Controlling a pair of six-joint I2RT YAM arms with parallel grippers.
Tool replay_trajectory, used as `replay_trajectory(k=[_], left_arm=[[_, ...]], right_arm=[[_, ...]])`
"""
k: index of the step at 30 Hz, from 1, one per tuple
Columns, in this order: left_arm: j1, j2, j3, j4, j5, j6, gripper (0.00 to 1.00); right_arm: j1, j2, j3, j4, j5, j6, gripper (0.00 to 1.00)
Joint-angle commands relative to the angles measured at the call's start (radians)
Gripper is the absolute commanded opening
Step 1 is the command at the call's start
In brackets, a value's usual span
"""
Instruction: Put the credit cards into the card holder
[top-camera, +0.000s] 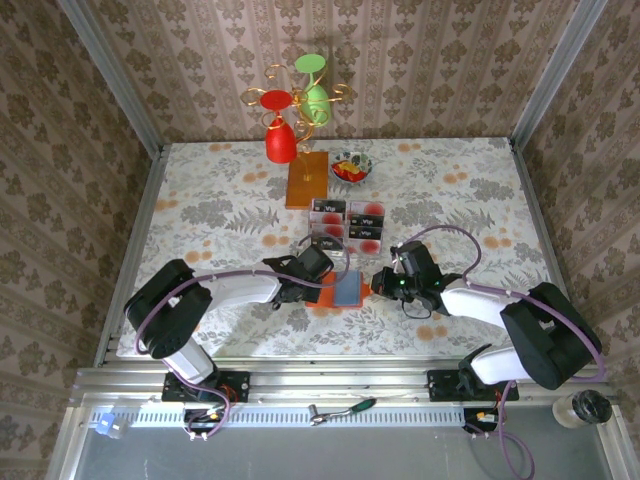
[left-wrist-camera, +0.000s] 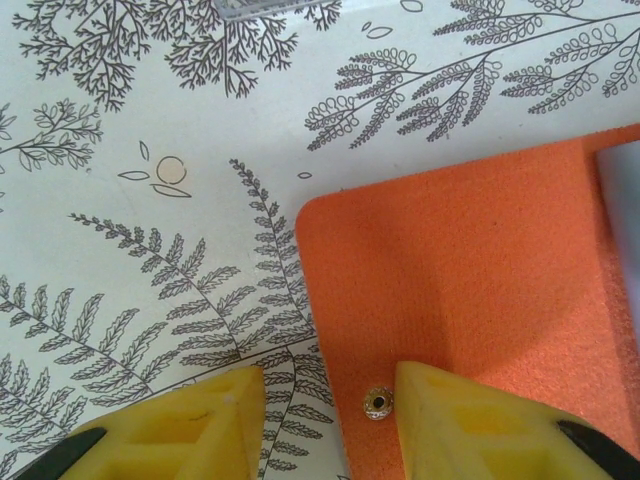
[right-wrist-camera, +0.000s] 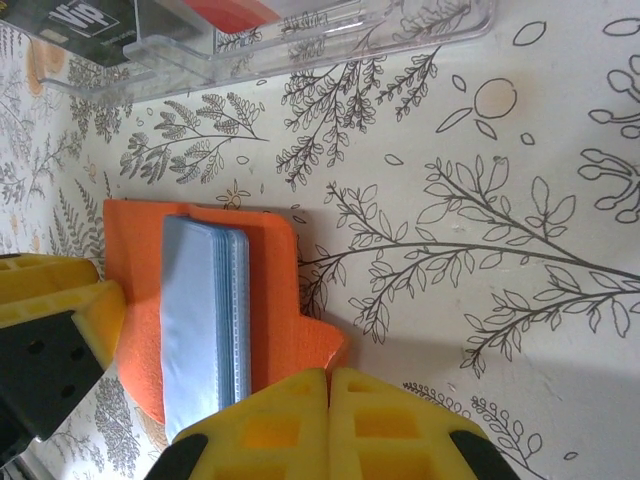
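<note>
Plainly the step in hand is getting the card holder (right-wrist-camera: 275, 290) ready to take cards, and none has been picked up yet. The holder lies flat on the counter (top-camera: 470, 190) between the two arms, with a stack of blue-grey sleeves (right-wrist-camera: 205, 320) resting on its orange face.

The left hand (left-wrist-camera: 330, 388) is partly spread. One finger is planted on the orange by the small metal snap (left-wrist-camera: 377, 403) and the other stands on the cloth, so the holder's edge runs between them.

The right hand (right-wrist-camera: 328, 388) has its fingers pressed together just at the pointed orange tab (whether they nip the tab itself I cannot tell).

The credit cards (top-camera: 348, 222) sit in the clear tray (right-wrist-camera: 420, 25), just beyond the holder.

To do this well, I judge the left hand should bear straight down so the holder cannot skate. The right should have a true hold on the tab before lifting it, and should lift slowly so the sleeves are not flicked out. A slot should stand open before either hand goes for a card.
</note>
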Motion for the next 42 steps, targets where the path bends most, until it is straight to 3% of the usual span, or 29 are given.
replay_trajectory(k=[1, 11, 16, 21, 31, 38, 42], left_arm=[[0.002, 0.025, 0.019, -0.038, -0.012, 0.019, 0.39], [0.001, 0.019, 0.022, -0.05, -0.016, 0.021, 0.38], [-0.005, 0.011, 0.034, -0.066, -0.023, 0.02, 0.38], [-0.017, 0.01, 0.052, -0.082, -0.036, 0.022, 0.38], [-0.023, 0.012, 0.063, -0.089, -0.039, 0.024, 0.38], [-0.025, 0.014, 0.064, -0.094, -0.041, 0.025, 0.38], [-0.024, 0.016, 0.064, -0.093, -0.042, 0.024, 0.38]], right_arm=[[-0.008, -0.006, -0.018, 0.029, -0.011, 0.015, 0.0], [-0.006, 0.005, -0.019, -0.064, 0.066, -0.034, 0.01], [-0.006, 0.009, -0.004, -0.096, 0.071, -0.043, 0.19], [-0.006, -0.055, 0.014, -0.136, 0.066, -0.032, 0.25], [0.049, -0.192, 0.091, -0.235, 0.076, -0.011, 0.23], [0.174, -0.051, 0.209, -0.215, 0.099, -0.009, 0.2], [0.182, 0.046, 0.225, -0.18, 0.114, -0.012, 0.17]])
